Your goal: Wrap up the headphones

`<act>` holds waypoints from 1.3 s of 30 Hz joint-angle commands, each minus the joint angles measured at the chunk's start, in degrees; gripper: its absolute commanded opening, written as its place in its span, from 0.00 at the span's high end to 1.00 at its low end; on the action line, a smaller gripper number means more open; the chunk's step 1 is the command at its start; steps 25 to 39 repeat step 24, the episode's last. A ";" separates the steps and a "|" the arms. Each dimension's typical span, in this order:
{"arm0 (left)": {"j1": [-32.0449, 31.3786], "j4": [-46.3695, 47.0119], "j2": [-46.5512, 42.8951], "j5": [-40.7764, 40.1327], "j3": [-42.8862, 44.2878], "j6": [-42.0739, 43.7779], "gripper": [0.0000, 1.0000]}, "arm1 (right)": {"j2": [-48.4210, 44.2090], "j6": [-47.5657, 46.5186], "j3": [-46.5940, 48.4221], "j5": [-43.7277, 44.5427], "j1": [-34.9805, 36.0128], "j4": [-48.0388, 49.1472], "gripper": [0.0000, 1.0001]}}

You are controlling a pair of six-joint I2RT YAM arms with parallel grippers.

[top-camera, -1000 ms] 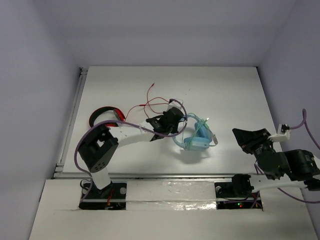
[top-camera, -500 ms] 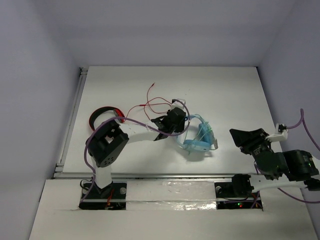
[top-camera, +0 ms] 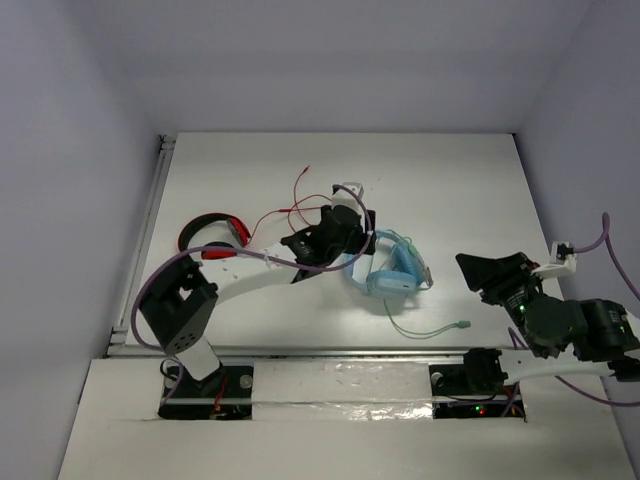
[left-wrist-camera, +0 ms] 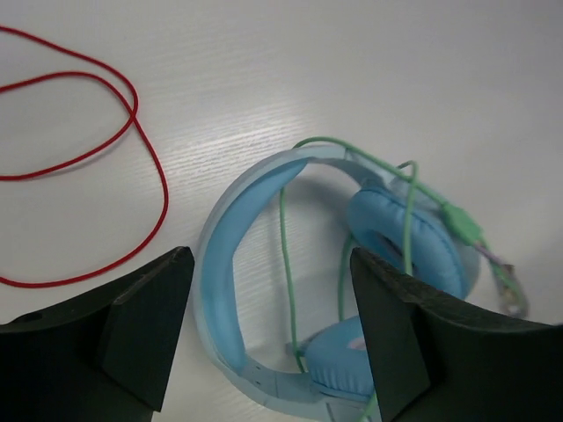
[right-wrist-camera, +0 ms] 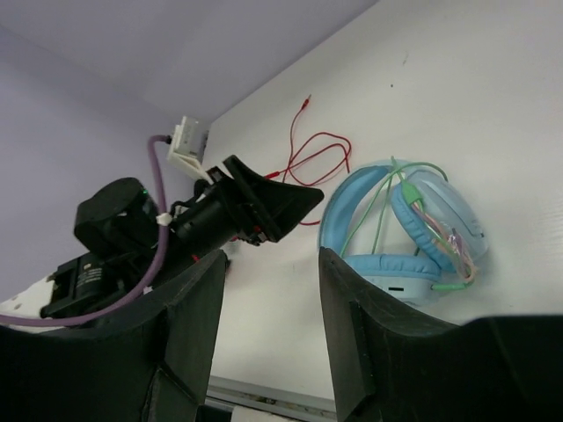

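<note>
hovering with its two dark fingers spread wide and nothing between them, the left gripper (left-wrist-camera: 268,299) hangs just above the headphones (left-wrist-camera: 220,281); they lie flat near the middle of the white table (top-camera: 450,180); they are light blue, with a wide pale headband lined in brighter blue, curving down the centre of the left wrist frame; the two padded blue ear cups (left-wrist-camera: 405,242) sit close together at its lower right; a thin pale green cable (left-wrist-camera: 283,255) drapes in loose strands across the band and cups; in the top frame one length trails toward the lower centre and ends in a small plug (top-camera: 465,323) on the table; a thin red cable (left-wrist-camera: 149,149) loops at the upper left of the left wrist frame, apart from the band; the right gripper (right-wrist-camera: 268,290), fingers parted and empty, sits at the right of the top frame, well apart from the headphones; red-and-black headphones (top-camera: 205,232) lie at the left.
</note>
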 commanded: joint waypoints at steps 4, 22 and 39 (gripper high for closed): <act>-0.07 -0.16 -13.44 -2.07 -2.47 0.02 0.21 | 0.75 -8.46 4.88 0.37 -0.32 6.74 0.42; -1.13 -10.62 -58.63 -3.48 -13.63 -0.33 0.05 | 4.35 -19.45 9.28 -6.14 -0.32 13.41 0.24; -1.13 -10.79 -60.39 -3.30 -14.34 -0.51 0.05 | 5.67 -20.24 9.46 -5.70 -0.32 14.03 0.15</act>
